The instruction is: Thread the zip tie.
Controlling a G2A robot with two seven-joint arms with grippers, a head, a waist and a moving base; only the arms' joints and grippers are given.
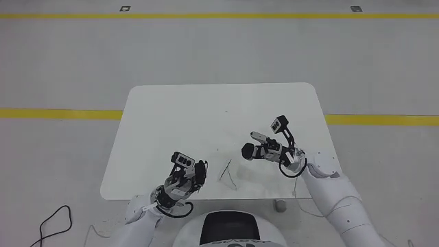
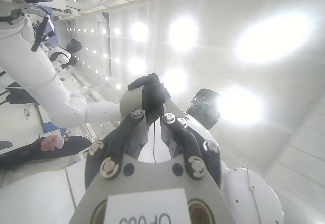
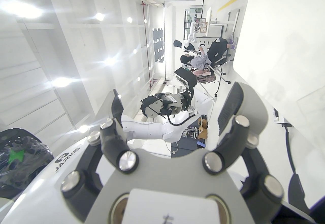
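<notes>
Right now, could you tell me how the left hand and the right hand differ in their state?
The left hand is shut, while the right hand is open. The left hand pinches a thin dark strand that looks like the zip tie; the right hand holds nothing. Both hang above the near part of the white table, apart from each other.
</notes>
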